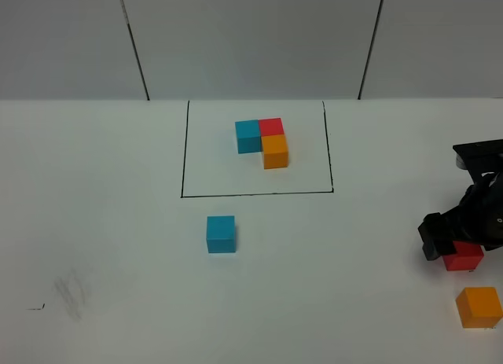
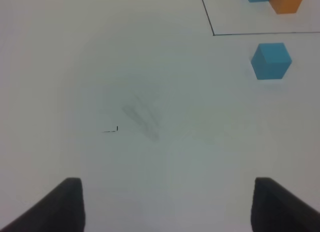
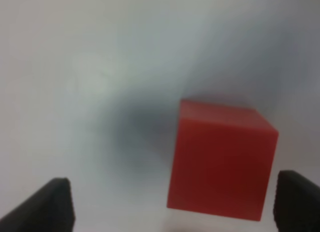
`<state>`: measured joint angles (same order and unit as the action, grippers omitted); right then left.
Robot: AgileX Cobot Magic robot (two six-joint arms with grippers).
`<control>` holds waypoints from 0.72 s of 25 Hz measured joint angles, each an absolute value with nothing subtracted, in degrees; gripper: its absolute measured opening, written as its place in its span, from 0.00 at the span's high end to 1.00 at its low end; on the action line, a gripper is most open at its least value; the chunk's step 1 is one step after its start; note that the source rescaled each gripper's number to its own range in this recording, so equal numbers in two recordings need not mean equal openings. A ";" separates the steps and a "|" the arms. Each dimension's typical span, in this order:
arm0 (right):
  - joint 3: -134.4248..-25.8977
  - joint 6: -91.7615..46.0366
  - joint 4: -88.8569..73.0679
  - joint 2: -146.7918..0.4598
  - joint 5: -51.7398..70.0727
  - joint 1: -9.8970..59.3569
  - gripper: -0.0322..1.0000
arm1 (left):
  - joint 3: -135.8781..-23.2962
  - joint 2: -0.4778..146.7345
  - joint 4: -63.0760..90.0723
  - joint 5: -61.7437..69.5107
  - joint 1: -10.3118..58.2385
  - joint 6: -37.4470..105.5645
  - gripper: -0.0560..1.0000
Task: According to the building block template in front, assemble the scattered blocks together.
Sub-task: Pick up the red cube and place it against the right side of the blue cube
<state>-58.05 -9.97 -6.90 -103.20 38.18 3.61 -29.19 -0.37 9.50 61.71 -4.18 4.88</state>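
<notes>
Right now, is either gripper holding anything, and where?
Nothing is held. The right gripper stands open around the red cube without clamping it; the left gripper is open, empty.

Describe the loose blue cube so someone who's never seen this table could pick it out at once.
Find the black drawn rectangle on the white table. Just outside its near line, toward the left corner, stands a single cyan-blue cube. Unlike the blue cube inside the frame, it touches no other block; the loose red cube and loose orange cube lie far to its right.
</notes>
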 joint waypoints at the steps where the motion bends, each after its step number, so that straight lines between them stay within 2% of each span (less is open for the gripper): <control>1: -58.05 -9.97 -6.90 -103.33 38.06 3.61 0.33 | -29.19 -0.37 9.50 61.71 -4.18 4.88 0.00; 18: -58.05 -9.39 -5.74 -105.89 34.72 3.61 0.33 | -29.19 -0.37 9.50 61.71 -4.18 4.88 0.00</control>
